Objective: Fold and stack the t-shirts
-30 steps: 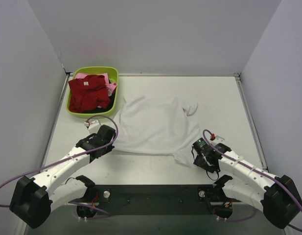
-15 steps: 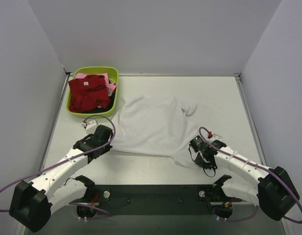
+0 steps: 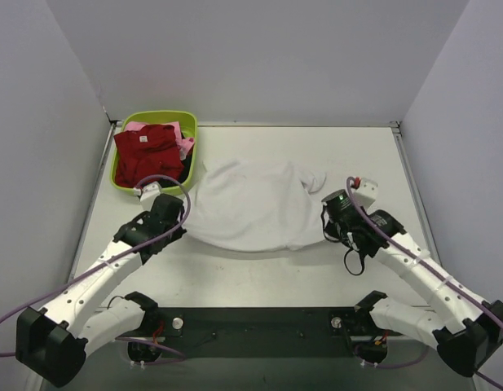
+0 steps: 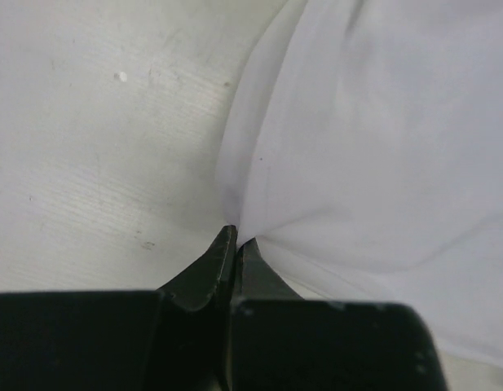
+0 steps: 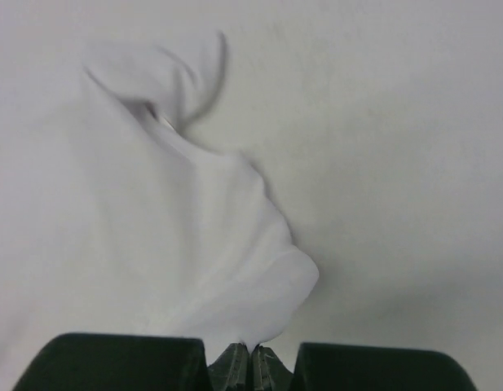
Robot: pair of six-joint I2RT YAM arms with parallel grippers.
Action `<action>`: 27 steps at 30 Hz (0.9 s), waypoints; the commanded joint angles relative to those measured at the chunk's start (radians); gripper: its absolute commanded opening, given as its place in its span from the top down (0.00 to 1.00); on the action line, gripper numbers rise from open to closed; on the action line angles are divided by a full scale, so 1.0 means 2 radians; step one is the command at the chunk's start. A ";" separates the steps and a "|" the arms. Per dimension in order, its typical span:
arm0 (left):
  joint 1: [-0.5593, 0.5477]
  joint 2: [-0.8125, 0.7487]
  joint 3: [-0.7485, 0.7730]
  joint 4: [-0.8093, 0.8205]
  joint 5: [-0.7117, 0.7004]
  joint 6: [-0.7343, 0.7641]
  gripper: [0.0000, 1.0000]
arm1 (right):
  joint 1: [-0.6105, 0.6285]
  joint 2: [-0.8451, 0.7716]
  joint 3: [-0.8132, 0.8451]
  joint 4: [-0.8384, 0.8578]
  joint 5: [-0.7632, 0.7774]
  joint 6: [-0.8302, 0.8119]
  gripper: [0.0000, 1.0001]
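Note:
A large white t-shirt (image 3: 255,208) lies bunched in the middle of the table, its near hem lifted toward the back. My left gripper (image 3: 179,218) is shut on its left edge; in the left wrist view the cloth (image 4: 373,155) runs out from the pinched tips (image 4: 235,238). At the shirt's right edge my right gripper (image 3: 326,220) is shut on the cloth (image 5: 194,244), which hangs down from its tips (image 5: 251,350). A dark red t-shirt (image 3: 147,153) and a pink one (image 3: 184,140) sit crumpled in the basin.
The lime-green basin (image 3: 182,118) stands at the back left of the table. Grey walls close in the left, back and right sides. A black mounting bar (image 3: 259,326) with both arm bases runs along the near edge.
The right gripper has closed on the shirt's near right corner. Both grippers have moved away from the near edge, carrying the hem toward the back and lifting it off the table.

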 commanded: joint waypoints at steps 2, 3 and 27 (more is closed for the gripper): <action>0.005 -0.011 0.148 -0.010 -0.002 0.050 1.00 | 0.001 -0.027 0.149 -0.044 0.087 -0.112 1.00; 0.005 -0.010 0.165 -0.013 0.001 0.062 1.00 | 0.002 -0.028 0.189 -0.045 0.094 -0.123 1.00; 0.005 -0.033 0.584 0.044 0.139 0.208 1.00 | 0.001 -0.077 0.663 0.018 -0.153 -0.363 1.00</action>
